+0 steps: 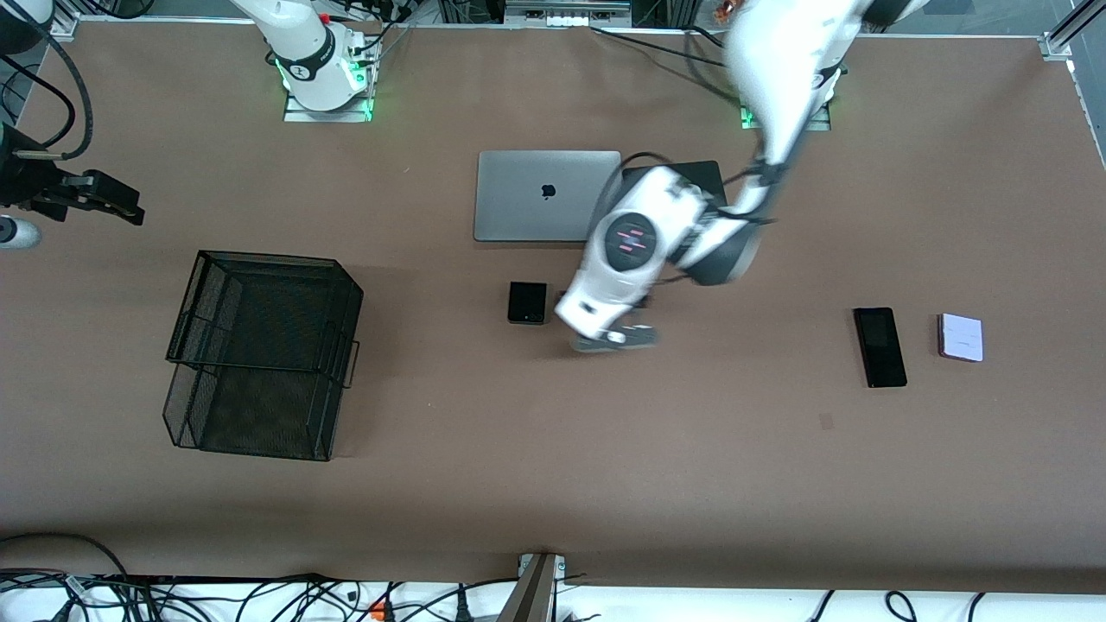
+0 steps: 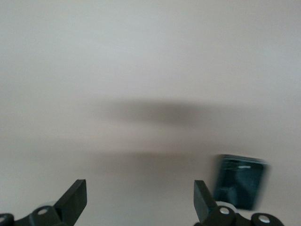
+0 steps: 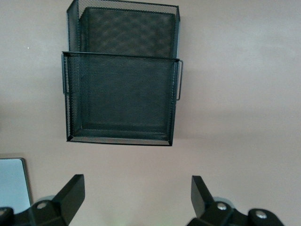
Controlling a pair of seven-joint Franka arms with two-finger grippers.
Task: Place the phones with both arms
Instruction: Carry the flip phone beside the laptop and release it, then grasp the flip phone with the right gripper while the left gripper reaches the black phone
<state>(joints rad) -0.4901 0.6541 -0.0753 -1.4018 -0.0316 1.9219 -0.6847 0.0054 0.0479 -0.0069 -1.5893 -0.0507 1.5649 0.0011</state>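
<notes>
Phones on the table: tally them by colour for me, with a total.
Black: 2, the folded black phone and the slim black phone
White/pale lilac: 1, the pale folded phone
Total: 3

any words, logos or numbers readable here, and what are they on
No words or numbers can be read.
Apple logo, a sign with no letters: on the laptop lid.
Pink marks on the left arm's round joint cap: too blurred to read.
Phones show no readable text.
</notes>
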